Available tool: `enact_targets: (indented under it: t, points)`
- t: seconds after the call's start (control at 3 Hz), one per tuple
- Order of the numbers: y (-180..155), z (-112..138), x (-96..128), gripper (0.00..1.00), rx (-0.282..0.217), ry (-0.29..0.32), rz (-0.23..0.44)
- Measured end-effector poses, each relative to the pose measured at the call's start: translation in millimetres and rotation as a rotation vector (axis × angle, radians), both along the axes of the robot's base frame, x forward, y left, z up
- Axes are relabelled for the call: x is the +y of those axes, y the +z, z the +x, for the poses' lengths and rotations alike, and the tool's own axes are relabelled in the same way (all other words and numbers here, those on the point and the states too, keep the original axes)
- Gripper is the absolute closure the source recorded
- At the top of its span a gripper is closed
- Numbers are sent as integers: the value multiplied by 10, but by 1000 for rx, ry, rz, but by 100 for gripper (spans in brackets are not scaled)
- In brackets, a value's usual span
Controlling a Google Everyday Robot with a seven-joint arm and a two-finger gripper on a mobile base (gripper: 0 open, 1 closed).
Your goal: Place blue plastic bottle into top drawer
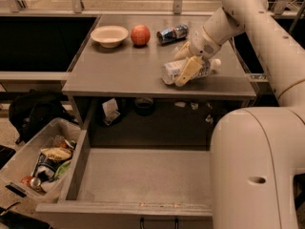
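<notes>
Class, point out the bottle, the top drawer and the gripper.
bottle (168, 72): camera view, its labelled end.
top drawer (143, 175): camera view, its bare floor.
gripper (179, 69): camera view, midway between fingertips, closed around the bottle on the table (119, 70).

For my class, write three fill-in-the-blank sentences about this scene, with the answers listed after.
1. The blue plastic bottle lies on the ____, with the gripper at it.
2. The top drawer is ____, not shut.
3. Between the bowl and the soda can sits the ____.
Answers: table; open; apple.
</notes>
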State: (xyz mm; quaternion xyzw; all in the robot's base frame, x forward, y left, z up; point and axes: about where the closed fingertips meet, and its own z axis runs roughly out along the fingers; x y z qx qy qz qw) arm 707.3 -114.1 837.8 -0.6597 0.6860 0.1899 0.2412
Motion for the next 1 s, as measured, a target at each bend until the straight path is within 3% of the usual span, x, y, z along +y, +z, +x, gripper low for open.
enact_targets:
  t: [1.0]
  points:
    - [34,-2,-1,99,0,0,0]
